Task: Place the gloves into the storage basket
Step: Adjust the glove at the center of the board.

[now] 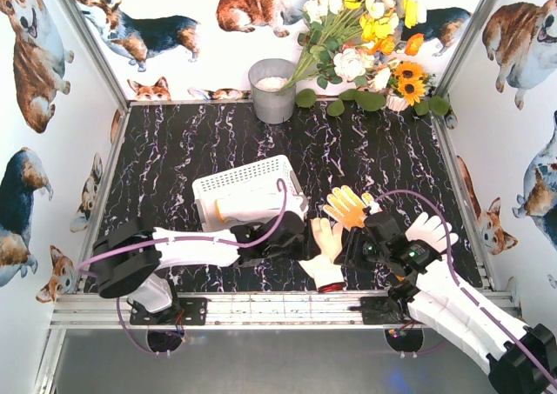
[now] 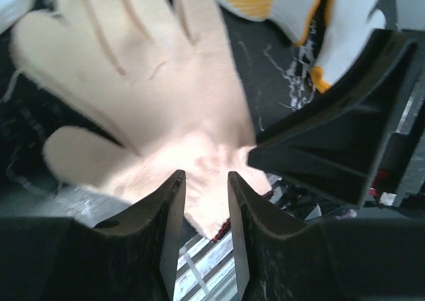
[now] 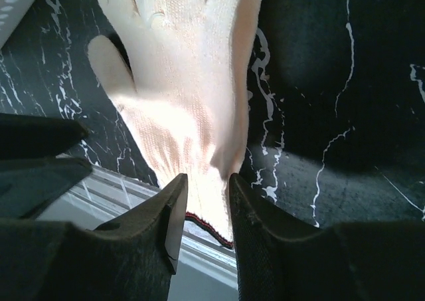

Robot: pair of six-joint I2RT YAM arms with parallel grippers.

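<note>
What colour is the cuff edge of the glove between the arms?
Red cuff edge on the glove; top external view.

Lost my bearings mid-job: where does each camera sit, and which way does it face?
Top external: fixed above and behind the bases, facing down across the table; shows left arm and right arm.
Left wrist: on the left arm, facing along its jaws onto the cream glove; own jaws, the right arm's end at right.
Right wrist: on the right arm, facing along its jaws onto that glove; own jaws show.
Shared: both wrist views show the same glove's red-edged cuff.
</note>
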